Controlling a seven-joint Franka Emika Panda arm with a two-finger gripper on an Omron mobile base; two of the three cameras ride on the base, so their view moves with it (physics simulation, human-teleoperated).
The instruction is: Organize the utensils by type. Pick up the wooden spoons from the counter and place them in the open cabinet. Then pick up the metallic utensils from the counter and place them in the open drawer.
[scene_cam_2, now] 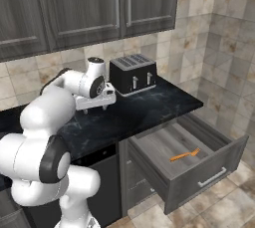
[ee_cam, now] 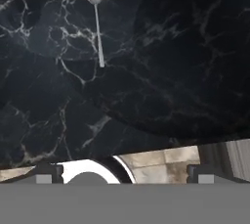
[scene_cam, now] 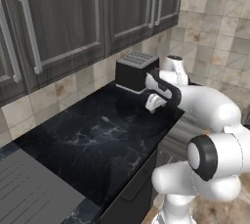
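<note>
A metal spoon (ee_cam: 96, 17) lies flat on the black marble counter (scene_cam: 97, 149), bowl away from the hand; it shows as a small pale streak (scene_cam: 105, 119) near the counter's middle. My gripper (ee_cam: 124, 175) hovers above the counter in front of the toaster, apart from the spoon, its jaws wide open with nothing between them. It also shows beside the toaster (scene_cam: 155, 102) and over the counter (scene_cam_2: 95, 107). The open drawer (scene_cam_2: 219, 170) stands pulled out below the counter's right end, with a thin orange utensil (scene_cam_2: 184, 155) lying in it. The open cabinet and wooden spoons are out of view.
A black toaster (scene_cam_2: 132, 75) stands at the back of the counter near its right end. Dark wall cabinets (scene_cam: 63, 22) overhead have their doors shut. A grey ribbed surface (scene_cam: 29, 193) adjoins the counter on the left.
</note>
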